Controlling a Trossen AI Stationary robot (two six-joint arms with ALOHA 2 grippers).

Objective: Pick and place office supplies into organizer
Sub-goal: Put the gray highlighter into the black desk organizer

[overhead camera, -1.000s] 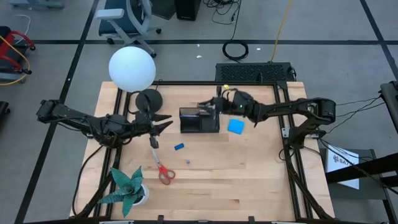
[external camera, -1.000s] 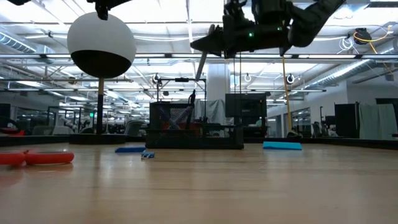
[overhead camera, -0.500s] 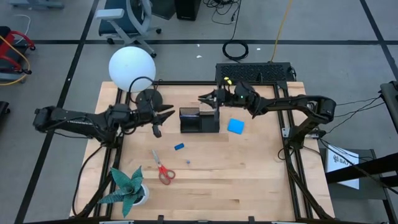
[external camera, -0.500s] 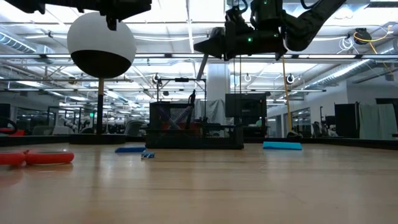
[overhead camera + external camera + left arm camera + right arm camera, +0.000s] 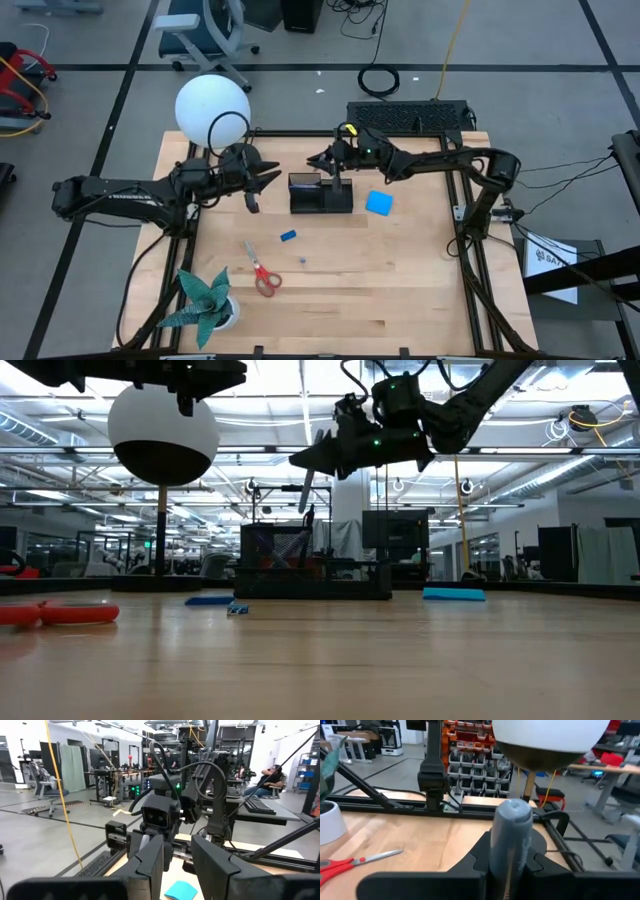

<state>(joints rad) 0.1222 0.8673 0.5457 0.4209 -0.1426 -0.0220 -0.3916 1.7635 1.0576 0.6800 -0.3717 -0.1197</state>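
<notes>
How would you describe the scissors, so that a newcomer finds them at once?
Start at the green paper plant in its white pot at the wooden table's near left corner. Just beside it lie the scissors, alone on bare wood. Only they have red handles; the other loose items are blue.

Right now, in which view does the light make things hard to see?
Low view: bright ceiling lights behind leave the organizer and right claw as dark silhouettes; high view: even light, only the white lamp globe glares.

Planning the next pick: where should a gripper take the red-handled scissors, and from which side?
Grip the scissors from straight above, fingers across the narrow crossing between the blades and red loops. They lie flat on the table, so that is probably the surest hold.
</notes>
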